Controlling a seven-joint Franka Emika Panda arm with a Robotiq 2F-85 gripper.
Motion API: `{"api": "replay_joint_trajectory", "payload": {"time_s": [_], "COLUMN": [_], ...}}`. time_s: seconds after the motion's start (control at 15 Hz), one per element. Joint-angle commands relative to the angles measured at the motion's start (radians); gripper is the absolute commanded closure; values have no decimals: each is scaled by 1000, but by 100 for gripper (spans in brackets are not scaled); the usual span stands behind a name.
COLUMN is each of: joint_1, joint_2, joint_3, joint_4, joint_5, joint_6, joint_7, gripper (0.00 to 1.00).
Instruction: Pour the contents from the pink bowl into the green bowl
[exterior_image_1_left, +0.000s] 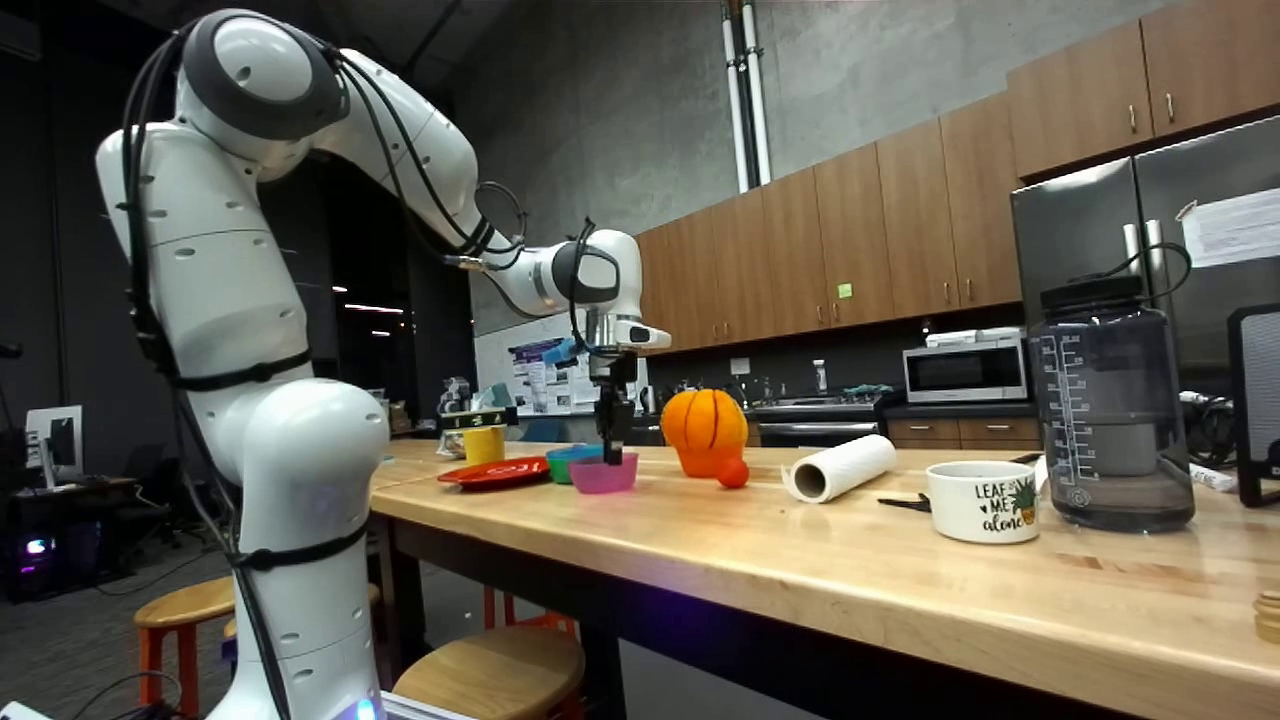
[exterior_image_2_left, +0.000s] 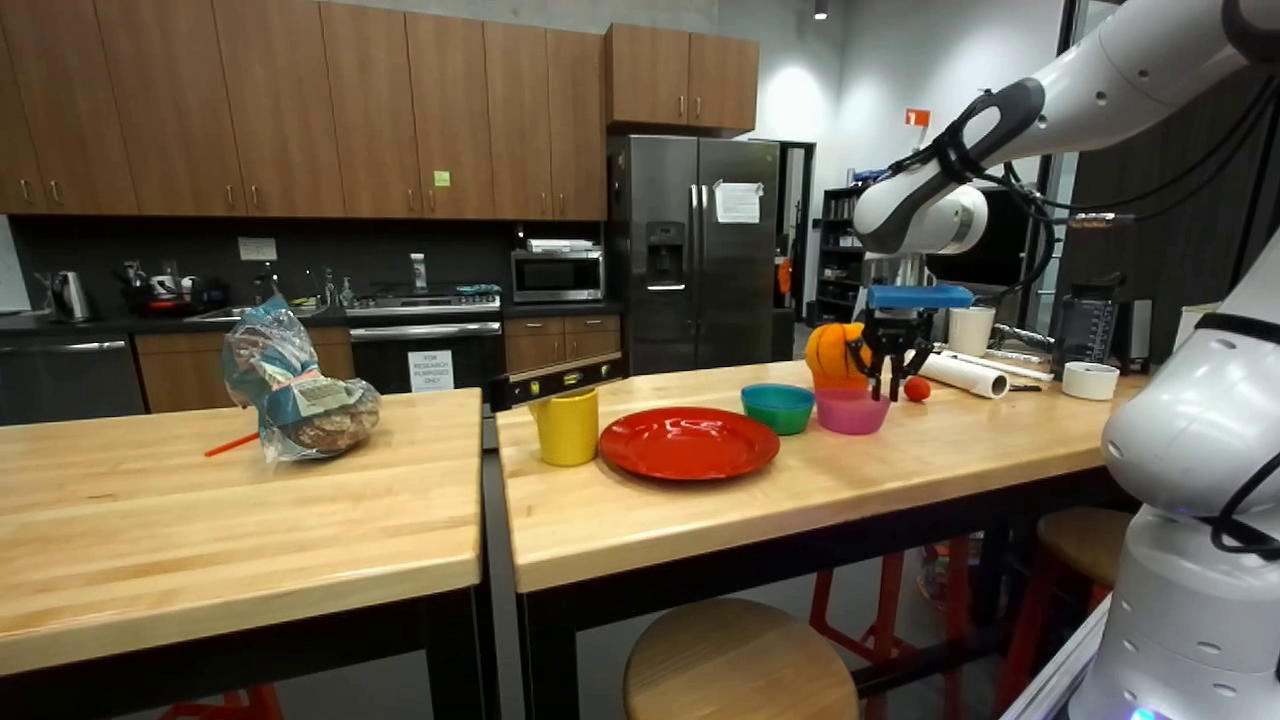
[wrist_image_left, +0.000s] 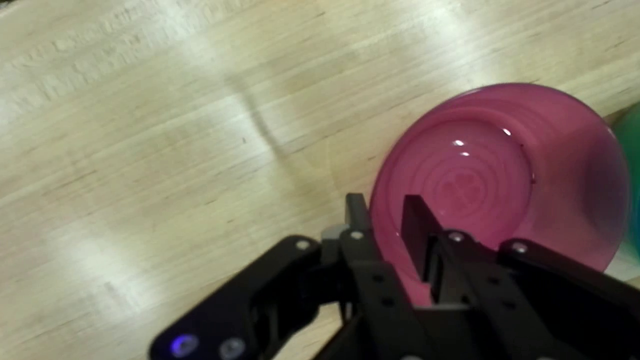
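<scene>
The pink bowl stands upright on the wooden table in both exterior views (exterior_image_1_left: 606, 479) (exterior_image_2_left: 848, 414) and fills the right of the wrist view (wrist_image_left: 480, 165). I make out no loose contents in it. My gripper (wrist_image_left: 385, 200) points down at its rim. One finger is outside the bowl and the other is over its inside, with a gap between them. The gripper also shows over the bowl in both exterior views (exterior_image_1_left: 612, 455) (exterior_image_2_left: 885, 390). The green bowl (exterior_image_2_left: 779, 412) stands close beside the pink bowl; its edge shows in the wrist view (wrist_image_left: 632, 135).
A red plate (exterior_image_2_left: 690, 445) lies by the green bowl. A yellow mug (exterior_image_2_left: 567, 432) stands beyond it with a black level (exterior_image_2_left: 558, 381) across it. An orange ribbed ball (exterior_image_1_left: 705, 422), a small red ball (exterior_image_1_left: 733, 473), a paper roll (exterior_image_1_left: 850, 467) and a white mug (exterior_image_1_left: 984, 502) stand nearby.
</scene>
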Motion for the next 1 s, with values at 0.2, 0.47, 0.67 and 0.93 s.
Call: {"api": "replay_joint_trajectory", "payload": {"time_s": [0.2, 0.47, 0.67, 0.93], "joint_1": [2, 15, 30, 49], "joint_2": [-26, -55, -86, -122], "joint_3": [7, 18, 29, 44], "joint_4": [1, -2, -3, -3], "joint_5": [24, 19, 12, 4], "joint_6": [-1, -13, -26, -44], "joint_7": [-16, -42, -78, -134], "gripper": [23, 1, 0, 0]}}
